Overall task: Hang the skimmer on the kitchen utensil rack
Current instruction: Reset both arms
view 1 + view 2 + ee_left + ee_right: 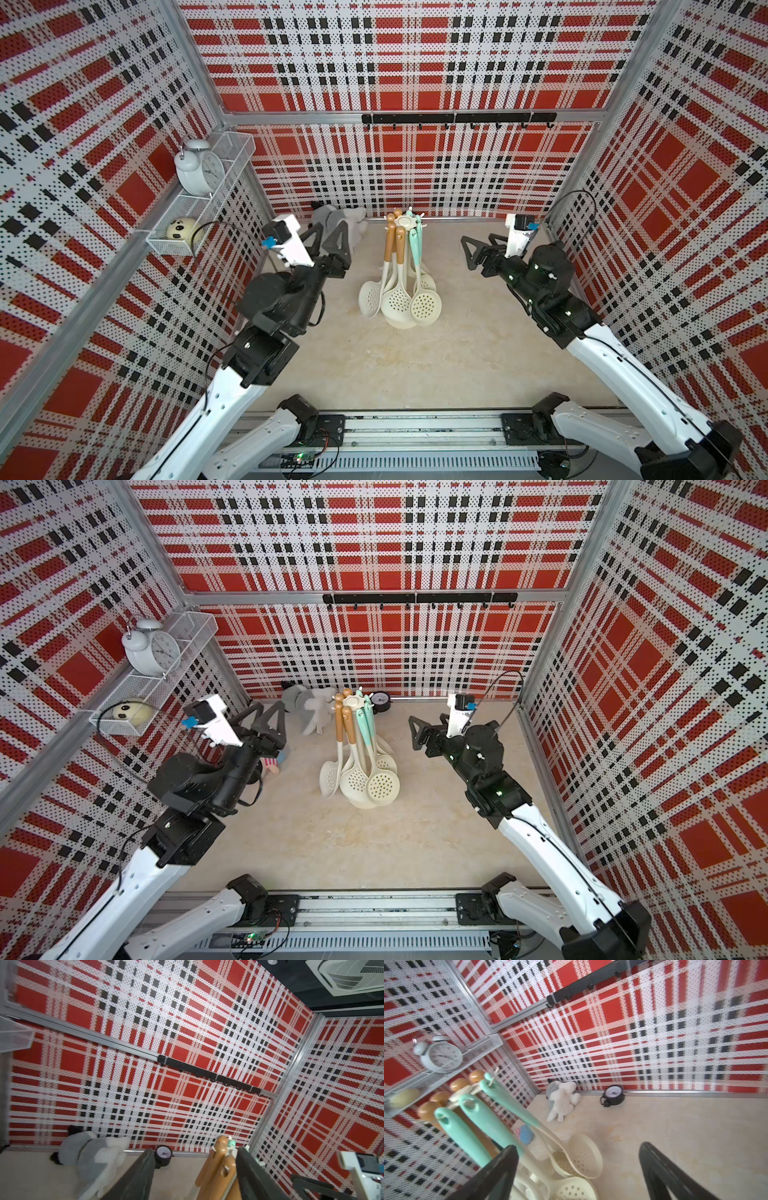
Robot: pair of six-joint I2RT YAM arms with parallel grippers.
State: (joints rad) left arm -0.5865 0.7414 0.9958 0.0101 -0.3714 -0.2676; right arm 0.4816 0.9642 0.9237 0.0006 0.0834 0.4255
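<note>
Rail at near edge point(415, 428): carries both arm bases.
Left end effector point(328, 233): jaws wide apart, holding nothing, well to the left of the rack.
Right end effector point(484, 246): jaws wide apart, empty, off to the rack's right.
Rack point(353, 699): upright on the tabletop point(415, 365), between the two arms.
Skimmer point(424, 309): hangs from the rack's crown, perforated head low near the base, beside other utensils point(371, 295).
Plush toy point(309, 700): lies by the back wall.
Black clock point(380, 701): behind the rack.

The kitchen utensil rack point(353, 700) stands on the counter point(415, 365) between the left jaws and right jaws, skimmers point(424, 307) hanging on it.
</note>
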